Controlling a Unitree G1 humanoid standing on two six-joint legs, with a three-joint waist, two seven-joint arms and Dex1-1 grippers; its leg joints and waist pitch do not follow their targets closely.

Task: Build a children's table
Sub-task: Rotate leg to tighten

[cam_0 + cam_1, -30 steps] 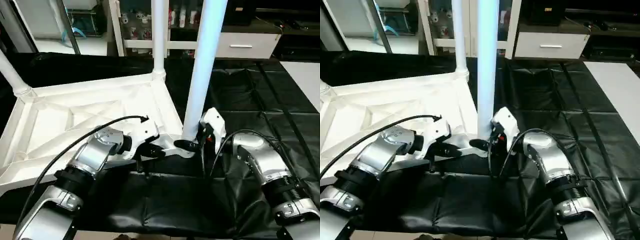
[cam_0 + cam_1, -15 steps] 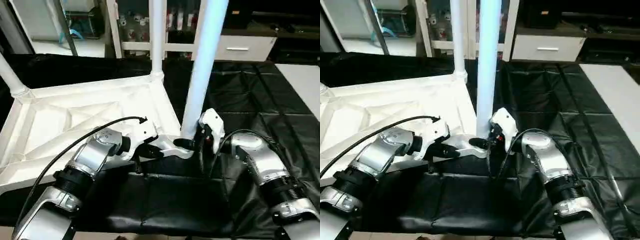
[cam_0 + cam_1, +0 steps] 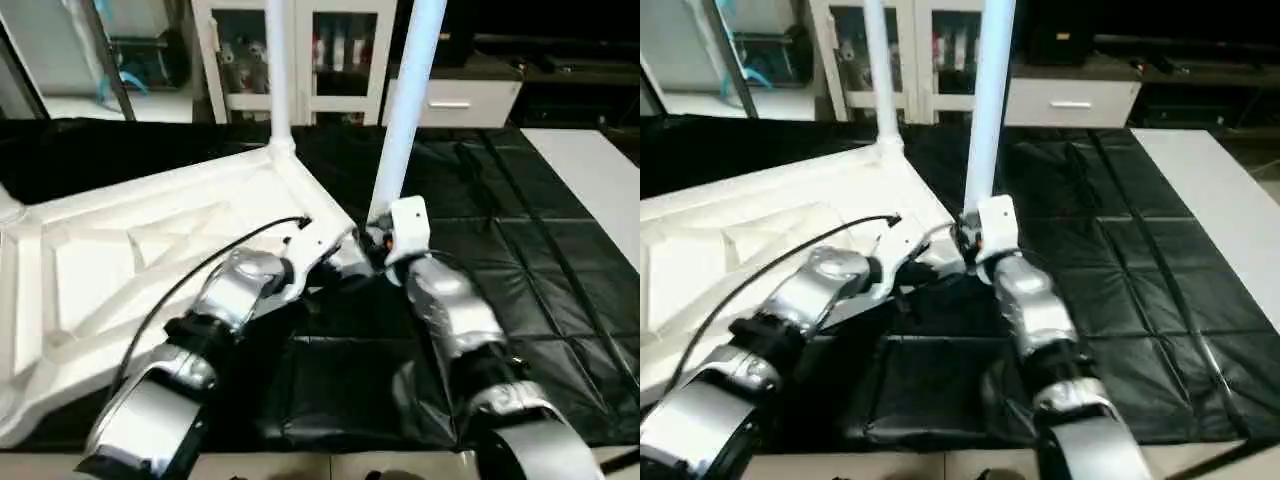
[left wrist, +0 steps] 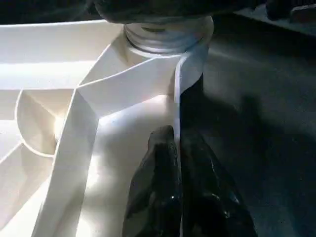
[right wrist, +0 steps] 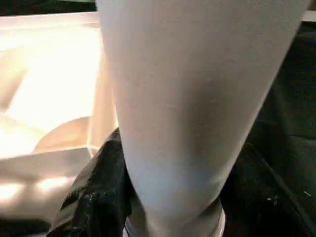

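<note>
Tabletop (image 3: 130, 260) lies underside up on the black-covered table (image 3: 520, 250), filling its left half; the right half is bare black cover out to the edge. Three legs stand upright in corner sockets: far leg (image 3: 277, 70), near leg (image 3: 405, 110), left leg. Left gripper (image 4: 178, 148) jaws pressed together on the tabletop's thin rim wall, just beside the near socket. Right gripper (image 5: 168, 197) jaws straddle the near leg at its base, one finger (image 5: 96, 187) on each side, touching it.
</note>
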